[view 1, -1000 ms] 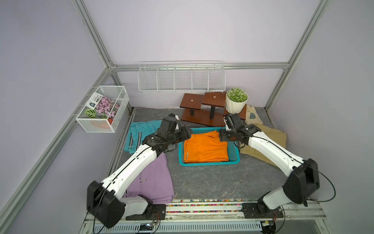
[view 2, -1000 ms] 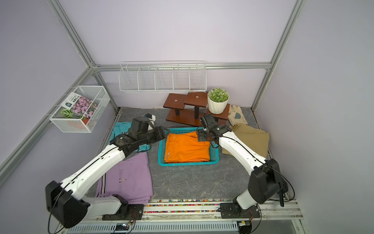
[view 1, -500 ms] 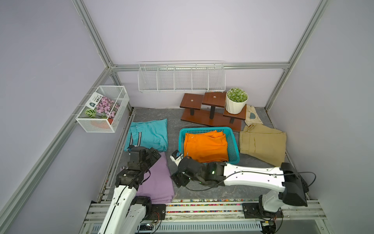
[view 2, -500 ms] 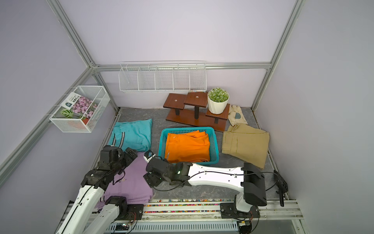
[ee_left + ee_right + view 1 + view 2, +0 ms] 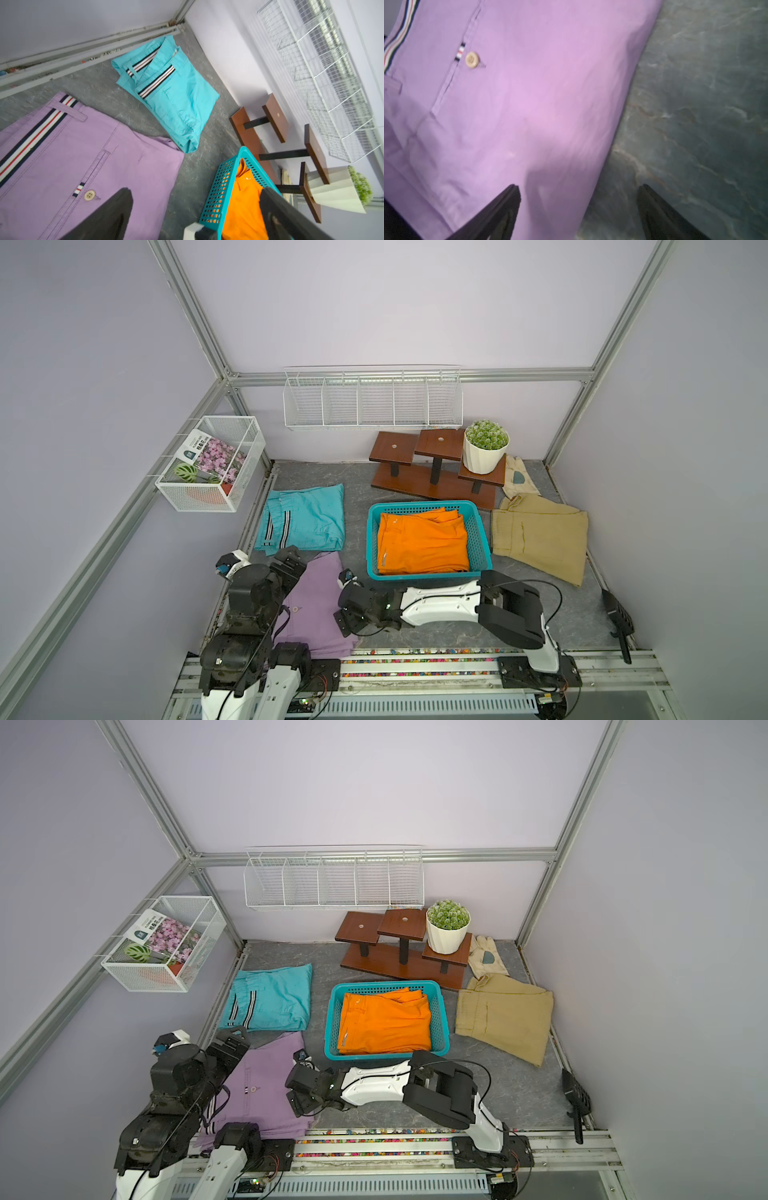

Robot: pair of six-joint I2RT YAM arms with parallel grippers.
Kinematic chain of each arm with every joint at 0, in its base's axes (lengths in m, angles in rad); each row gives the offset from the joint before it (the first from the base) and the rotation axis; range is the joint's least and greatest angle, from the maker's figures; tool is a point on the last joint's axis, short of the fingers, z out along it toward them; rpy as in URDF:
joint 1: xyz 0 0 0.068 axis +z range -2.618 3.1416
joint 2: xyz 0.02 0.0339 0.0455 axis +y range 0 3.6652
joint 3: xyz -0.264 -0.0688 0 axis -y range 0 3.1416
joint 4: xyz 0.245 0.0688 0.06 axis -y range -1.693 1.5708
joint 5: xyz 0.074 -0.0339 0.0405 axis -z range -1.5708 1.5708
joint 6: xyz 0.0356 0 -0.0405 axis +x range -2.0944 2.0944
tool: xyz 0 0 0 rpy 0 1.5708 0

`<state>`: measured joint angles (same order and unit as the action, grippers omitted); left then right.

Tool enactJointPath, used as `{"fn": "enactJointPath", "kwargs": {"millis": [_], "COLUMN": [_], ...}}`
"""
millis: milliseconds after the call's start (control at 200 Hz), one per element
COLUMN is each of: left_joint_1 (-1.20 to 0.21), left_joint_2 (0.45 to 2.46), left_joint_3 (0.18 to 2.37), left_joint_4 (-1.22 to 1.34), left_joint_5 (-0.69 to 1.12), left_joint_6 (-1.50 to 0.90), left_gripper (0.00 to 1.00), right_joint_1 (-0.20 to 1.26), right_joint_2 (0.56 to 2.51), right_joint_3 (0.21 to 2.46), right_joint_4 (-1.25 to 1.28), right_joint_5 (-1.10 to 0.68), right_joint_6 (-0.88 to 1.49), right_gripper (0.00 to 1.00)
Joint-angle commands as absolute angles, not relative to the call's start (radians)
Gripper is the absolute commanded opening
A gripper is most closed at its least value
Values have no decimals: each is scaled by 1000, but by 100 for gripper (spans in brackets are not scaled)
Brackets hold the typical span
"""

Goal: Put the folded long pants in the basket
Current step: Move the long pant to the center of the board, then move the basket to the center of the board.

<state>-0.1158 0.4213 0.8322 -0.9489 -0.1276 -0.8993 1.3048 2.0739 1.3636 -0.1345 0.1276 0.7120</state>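
My left gripper (image 5: pixel 195 192) and right gripper (image 5: pixel 579 188) are both gaping, empty. Lilac pants (image 5: pixel 529 93): I'm judging them soft, light, floppy; pinching opposite folded edges looks safest.

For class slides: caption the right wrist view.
Open right gripper poised over the edge of lilac pants on a grey tabletop.

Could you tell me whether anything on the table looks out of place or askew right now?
The khaki pants lie skewed beside the basket, their edges at an angle to it, unlike the squarer teal pants. The orange pants look slightly rumpled at the basket's far end. Nothing looks spilled or damaged.
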Motion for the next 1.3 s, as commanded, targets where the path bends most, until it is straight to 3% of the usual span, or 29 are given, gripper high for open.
{"fn": "enactJointPath", "kwargs": {"millis": [0,195,375,475,580,655,780,905,1295], "left_joint_1": [-109,-109,-109,-109,-109,-109,-109,-109,-109], "left_joint_2": [428,421,417,413,402,403,426,494,583], "left_joint_3": [815,830,831,835,835,830,805,763,663], "left_joint_4": [-994,-1001,-994,-996,-990,-983,-929,-828,-694], "left_joint_5": [-75,-118,-104,-97,-85,-66,24,183,309], "left_joint_6": [-872,-881,-880,-878,-877,-868,-829,-782,-757], "left_gripper": [100,100,100,100,100,100,99,89,90], "right_joint_1": [1261,1256,1255,1255,1247,1239,1222,1187,1053], "right_joint_2": [2091,2183,2287,2280,2229,2176,2090,2027,1905], "right_joint_3": [1381,1455,1527,1509,1444,1374,1242,1116,874], "right_joint_4": [-68,-41,-31,-27,-6,7,27,48,86], "right_joint_5": [93,0,-66,-55,-16,29,102,149,185], "right_joint_6": [761,757,788,797,808,819,837,867,889], "right_gripper": [93,91,80,58,20,0,0,0,0]}}
